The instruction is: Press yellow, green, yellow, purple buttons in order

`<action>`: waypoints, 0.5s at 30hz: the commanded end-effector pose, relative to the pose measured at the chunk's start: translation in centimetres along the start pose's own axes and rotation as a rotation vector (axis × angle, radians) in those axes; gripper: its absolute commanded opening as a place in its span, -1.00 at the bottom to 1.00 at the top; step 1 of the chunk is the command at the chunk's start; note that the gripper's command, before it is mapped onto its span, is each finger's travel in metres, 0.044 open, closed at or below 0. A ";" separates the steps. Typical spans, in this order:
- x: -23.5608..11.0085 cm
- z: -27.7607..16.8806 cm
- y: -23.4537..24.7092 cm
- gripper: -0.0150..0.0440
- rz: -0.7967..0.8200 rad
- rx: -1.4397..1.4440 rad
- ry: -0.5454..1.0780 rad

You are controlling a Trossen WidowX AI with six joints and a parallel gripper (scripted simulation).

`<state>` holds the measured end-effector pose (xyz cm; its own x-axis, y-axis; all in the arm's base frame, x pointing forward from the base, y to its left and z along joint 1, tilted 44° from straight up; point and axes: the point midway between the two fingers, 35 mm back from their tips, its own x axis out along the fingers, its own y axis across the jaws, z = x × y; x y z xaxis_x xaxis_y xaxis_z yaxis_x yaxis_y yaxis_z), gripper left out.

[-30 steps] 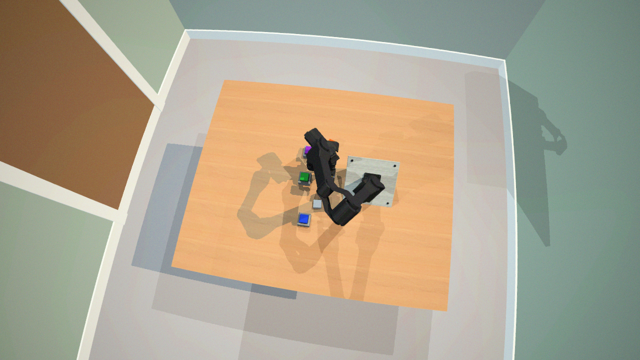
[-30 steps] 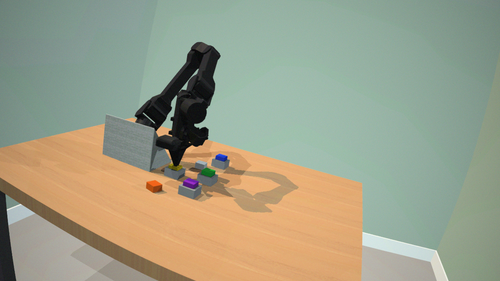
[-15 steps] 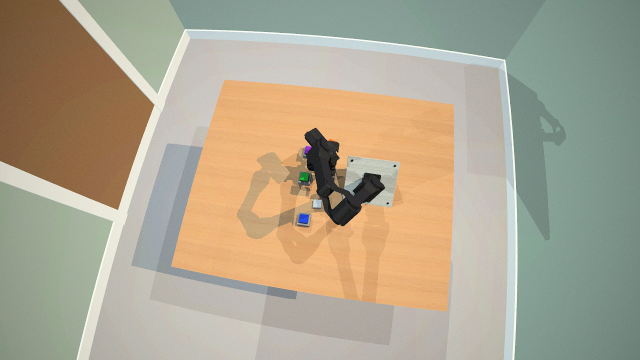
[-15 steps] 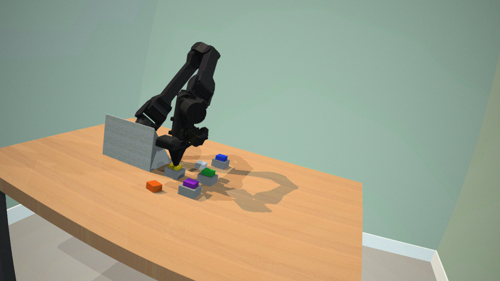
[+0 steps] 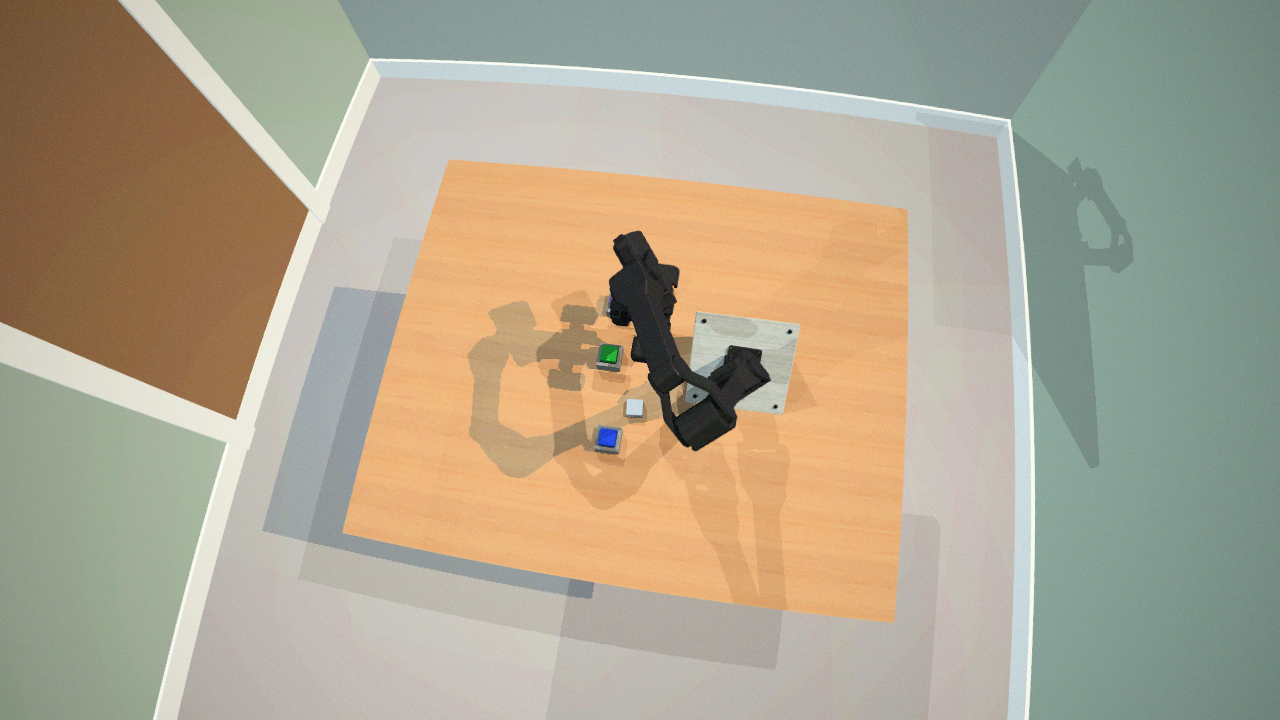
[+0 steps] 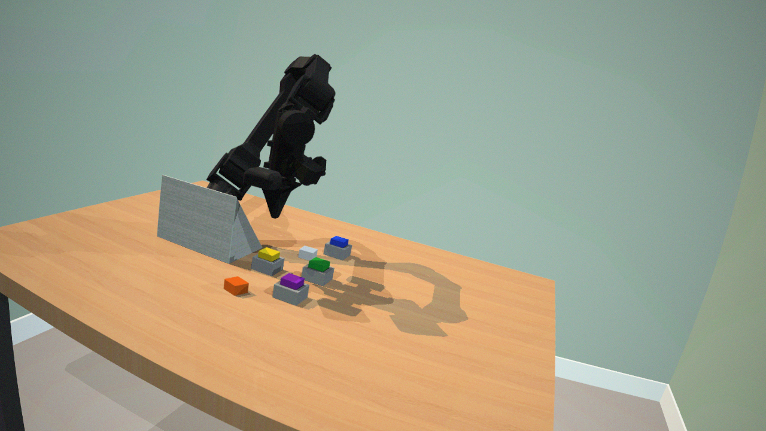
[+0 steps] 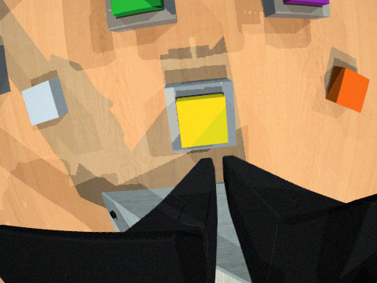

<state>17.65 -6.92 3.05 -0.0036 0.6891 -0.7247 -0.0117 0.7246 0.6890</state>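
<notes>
On the wooden table (image 5: 501, 205) (image 6: 374, 348) (image 7: 275, 161), a yellow button (image 6: 268, 254) (image 7: 202, 122), raised in its grey housing. Above it and apart, the gripper (image 5: 657, 313) (image 6: 274, 215) (image 7: 217, 168), pointing down, fingers almost pressed together, with only a slim gap and nothing pinched. Nearby, a green button (image 5: 609, 355) (image 6: 319, 264) (image 7: 135, 5) and a purple button (image 6: 291, 281) (image 7: 308, 1), both raised. To opposite sides of the yellow one, a white block (image 5: 634, 407) (image 6: 307, 252) (image 7: 41, 103) and an orange block (image 6: 236, 285) (image 7: 349, 90). Beyond the white block, a blue button (image 5: 606, 437) (image 6: 339, 240). Behind the yellow button, on the arm's side, a grey metal mount (image 5: 778, 394) (image 6: 195, 214) (image 7: 232, 236).
</notes>
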 end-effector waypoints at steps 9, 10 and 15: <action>-2.5 4.3 -3.4 -0.42 -0.004 -0.010 0.003; -2.5 5.3 -4.3 -0.42 -0.005 -0.011 0.003; -1.9 9.3 -7.9 -0.42 -0.006 -0.013 0.000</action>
<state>24.54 -12.76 0.98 -0.0003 0.6804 -0.7329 -0.0294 0.7325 0.6801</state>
